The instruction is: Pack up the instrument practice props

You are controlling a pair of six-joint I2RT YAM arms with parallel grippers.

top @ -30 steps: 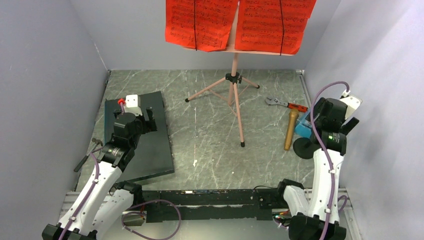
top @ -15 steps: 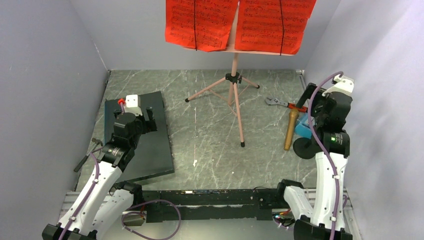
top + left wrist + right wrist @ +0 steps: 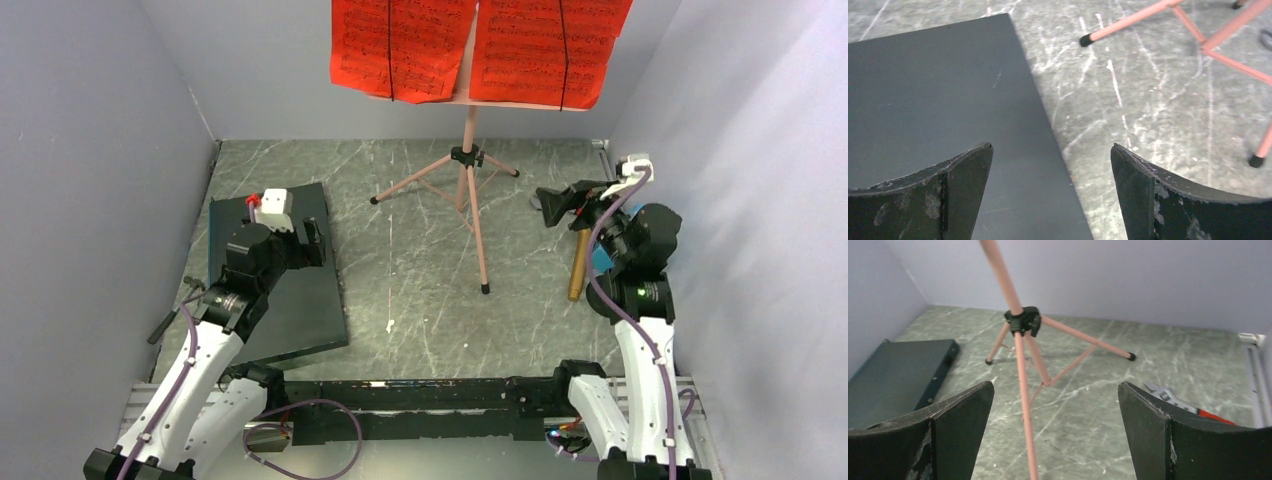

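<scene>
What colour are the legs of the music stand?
Pink legs, black feet; clearest in the right wrist view.

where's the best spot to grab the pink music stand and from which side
Take the pink music stand by its upright pole, just above the black hub where the three legs splay. The pole is thin, bare and vertical there, so it should fit between jaws held level. Come from the right: the open right hand faces it with nothing between.
</scene>
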